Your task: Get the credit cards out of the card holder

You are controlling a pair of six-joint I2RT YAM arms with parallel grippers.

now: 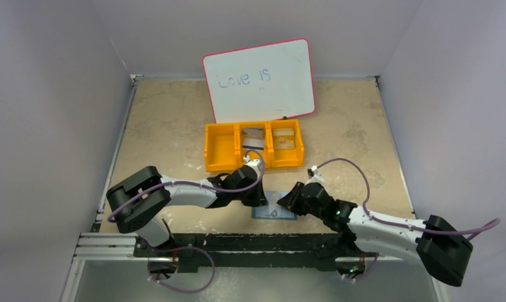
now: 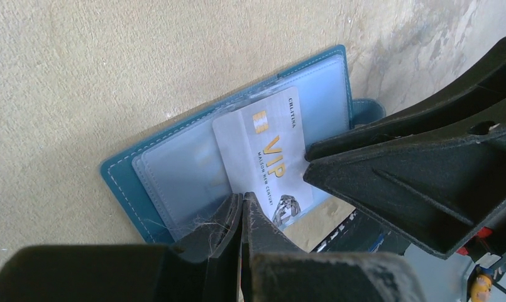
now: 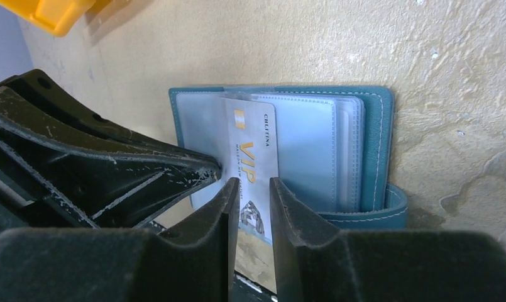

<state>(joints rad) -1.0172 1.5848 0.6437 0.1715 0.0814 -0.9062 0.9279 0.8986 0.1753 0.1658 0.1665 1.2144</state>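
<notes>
The left hand (image 2: 242, 200) is closed tight, its black fingertips pinching the near corner of a silver plastic VIP card (image 2: 269, 157) with gold lettering. The right hand (image 3: 250, 185) stands partly open, its two fingers straddling the same card's near edge without clamping it. The card sticks halfway out of a clear pocket of the teal-blue leather bifold card holder (image 2: 121, 173), which lies open flat on the beige counter (image 2: 80, 75). Beyond sits an orange plastic three-compartment bin (image 1: 222, 148), with flat grey and tan cards (image 1: 253, 133) in its middle and right compartments.
</notes>
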